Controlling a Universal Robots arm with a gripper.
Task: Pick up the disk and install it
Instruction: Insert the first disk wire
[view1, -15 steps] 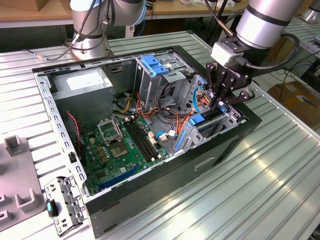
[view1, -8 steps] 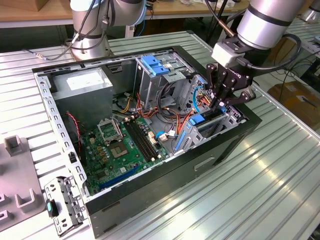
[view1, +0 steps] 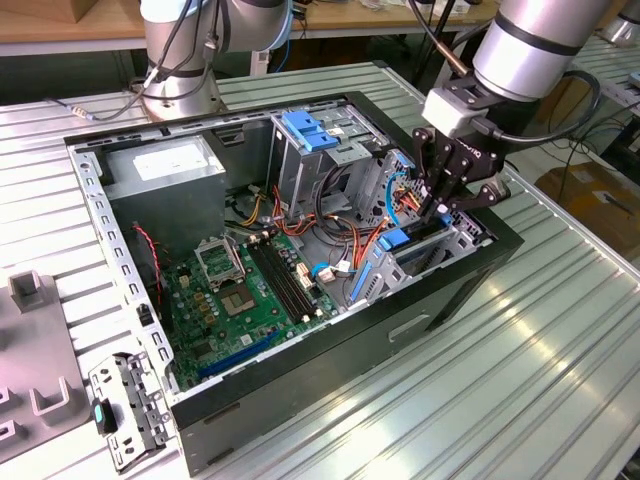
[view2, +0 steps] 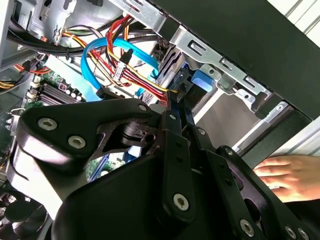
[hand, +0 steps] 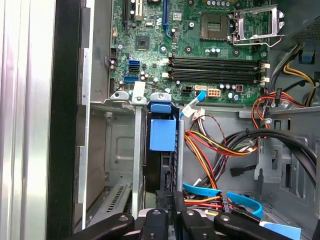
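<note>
One slatted metal table (view1: 540, 370) carries everything. On it lies an open black computer case (view1: 300, 400).

Inside the case, largest first:
- Green motherboard (view1: 240, 300) on the floor of the case, toward the exterior view's left.
- Grey power-supply box (view1: 165, 170) with a white sticker, in the far corner.
- Grey metal cage (view1: 305, 150) with a blue handle, standing upright near the middle of the far side.

The gripper (view1: 440, 210) hangs over the drive bay at the case's end on the exterior view's right and points down into it. In both wrist views its black fingers (view2: 175, 117) are drawn close together, with no wide gap between them.

The disk (hand: 162, 172) stands on edge in that bay as a dark slab between the grey rails, with a blue plastic tab (hand: 163, 134) at its end. The fingertips (hand: 165, 200) sit right at its far edge. I cannot tell whether they press on it.

In the second wrist view a person's hand (view2: 285, 175) rests flat just outside the case wall.
</note>
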